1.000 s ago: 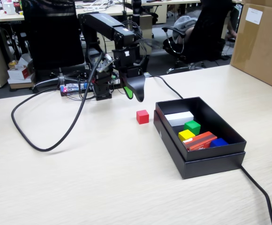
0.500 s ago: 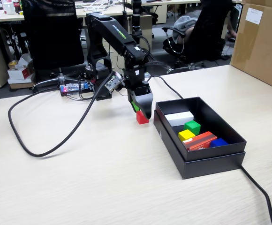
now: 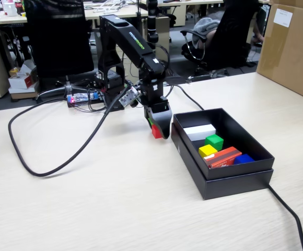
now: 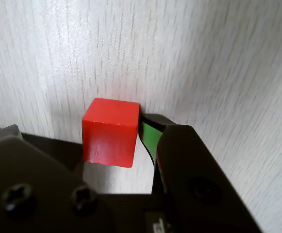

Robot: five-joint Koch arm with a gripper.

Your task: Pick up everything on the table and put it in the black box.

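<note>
- The gripper (image 3: 159, 130), which a second earlier had hung raised and clear of the red cube (image 4: 111, 131), had come down over that cube and stood low on the table (image 3: 115, 198), just outside the near corner of the black box (image 3: 222, 175).
- In the wrist view the cube sat between the jaws, its right face against the green pad (image 4: 148, 138) of one jaw; the other jaw lay at the cube's left, and whether it touched the cube could not be told.
- The jaws had not visibly clamped: the cube rested flat on the table, so the gripper read as open around it, at most closing.
- From the gripper, the box lay just to the right in the fixed view, a short carry away.
- Inside the box lay the yellow cube (image 3: 207, 150) and the green cube (image 3: 213, 141), beside a white block (image 3: 199, 132), an orange-red packet (image 3: 222, 157) and a blue cube (image 3: 244, 159).
- The drop suggested the last pick was under way; with three cubes boxed, only the red one was left on the table.
- The squeeze, lift and short move over the box wall had not yet been done.
- A black cable (image 3: 47, 157) looped across the table well to the gripper's left, away from the work.
</note>
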